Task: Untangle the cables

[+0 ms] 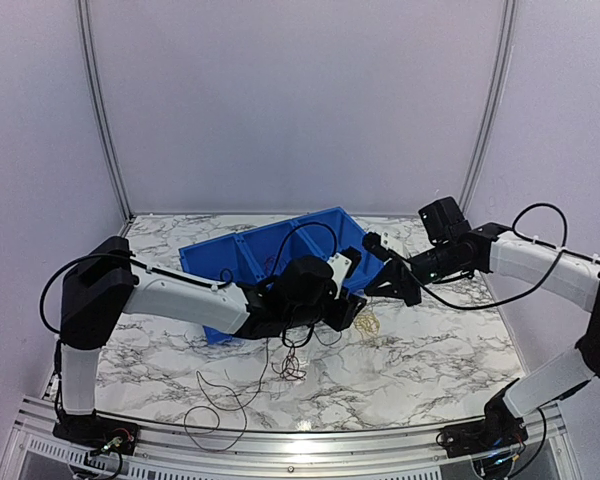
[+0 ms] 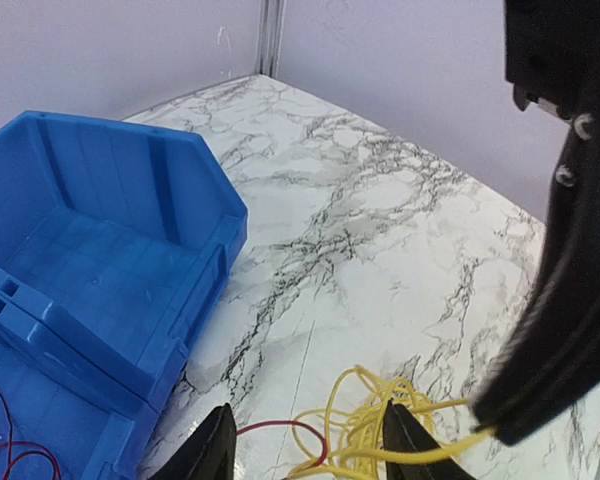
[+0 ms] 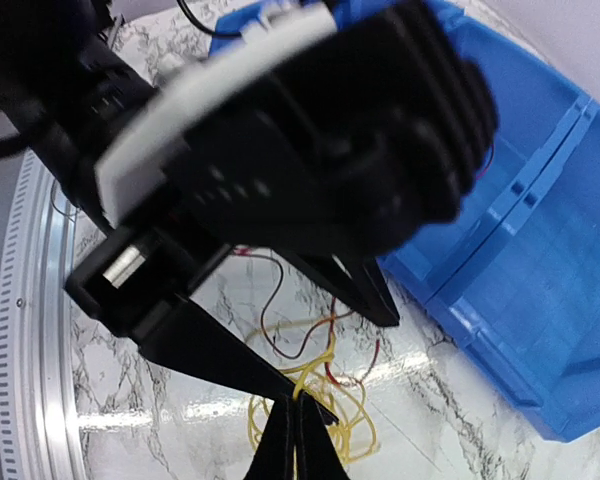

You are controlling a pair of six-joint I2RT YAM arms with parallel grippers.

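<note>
My left gripper [image 2: 310, 452] stands open, fingers either side of the loopy bundle of thin yellow cable [image 2: 365, 425] on the white marble-patterned table [image 2: 380, 230]. My right gripper [image 3: 298, 435] is pinched shut on a strand of it. Just beside, the blue plastic compartment bin [image 2: 220, 215] holds a thin red cable [image 2: 0, 445] in the compartment nearest my left wrist

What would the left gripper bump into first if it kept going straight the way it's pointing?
The left gripper would most likely meet the yellow cable, bunched just ahead between its jaws, with the marble table right beneath. Depth is hard to judge.
</note>
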